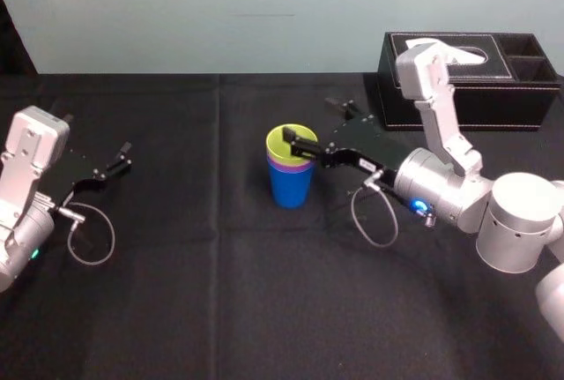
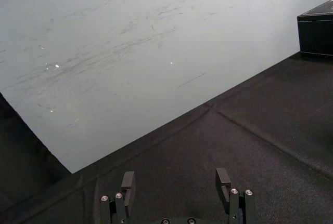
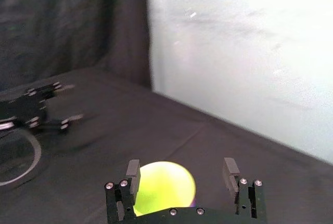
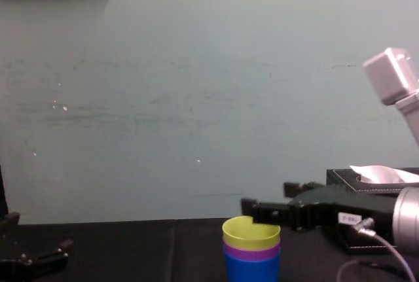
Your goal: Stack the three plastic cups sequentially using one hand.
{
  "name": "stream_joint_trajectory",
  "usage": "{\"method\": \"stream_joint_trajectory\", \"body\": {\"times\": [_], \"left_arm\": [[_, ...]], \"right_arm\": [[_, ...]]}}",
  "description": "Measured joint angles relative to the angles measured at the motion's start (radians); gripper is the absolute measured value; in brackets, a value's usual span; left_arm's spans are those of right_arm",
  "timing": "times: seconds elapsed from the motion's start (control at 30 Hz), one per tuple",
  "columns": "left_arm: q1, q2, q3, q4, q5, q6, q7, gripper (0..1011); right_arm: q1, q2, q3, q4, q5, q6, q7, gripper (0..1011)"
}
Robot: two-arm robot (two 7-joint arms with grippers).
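1. Head view: You have three cups nested into one upright stack at the middle of the black table. The blue cup is at the bottom, the purple cup shows as a band above it, and the yellow-green cup is on top. The right gripper reaches in from the right at rim height with its jaws apart. One finger lies over the right side of the yellow-green cup's mouth and the other is clear of the stack, towards the back. Whether the near finger touches the rim cannot be told. The tissue box stands at the back right, well apart from the stack. The left gripper lies low at the table's left edge, far from the cups.

2. Left wrist view: The left gripper's jaws stand apart with nothing between them. They face bare table and the pale wall.

3. Right wrist view: The right gripper's jaws are wide apart. The open mouth of the yellow-green cup sits below, close under one finger rather than centred.

4. Chest view: The stack stands upright at lower centre. The right gripper comes in from the right, with its nearer finger just above the top rim.
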Motion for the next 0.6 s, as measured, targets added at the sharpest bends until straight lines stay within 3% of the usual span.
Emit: {"method": "stream_joint_trajectory", "body": {"times": [0.3, 0.6], "left_arm": [[0.0, 0.0, 0.0, 0.0, 0.0, 0.0, 0.0, 1011], [0.0, 0.0, 0.0, 0.0, 0.0, 0.0, 0.0, 1011]], "right_arm": [[-0.096, -0.008, 0.066, -0.06, -0.088, -0.073, -0.165, 1003], [-0.157, -0.034, 0.099, -0.053, -0.168, -0.107, -0.285, 1003]]}}
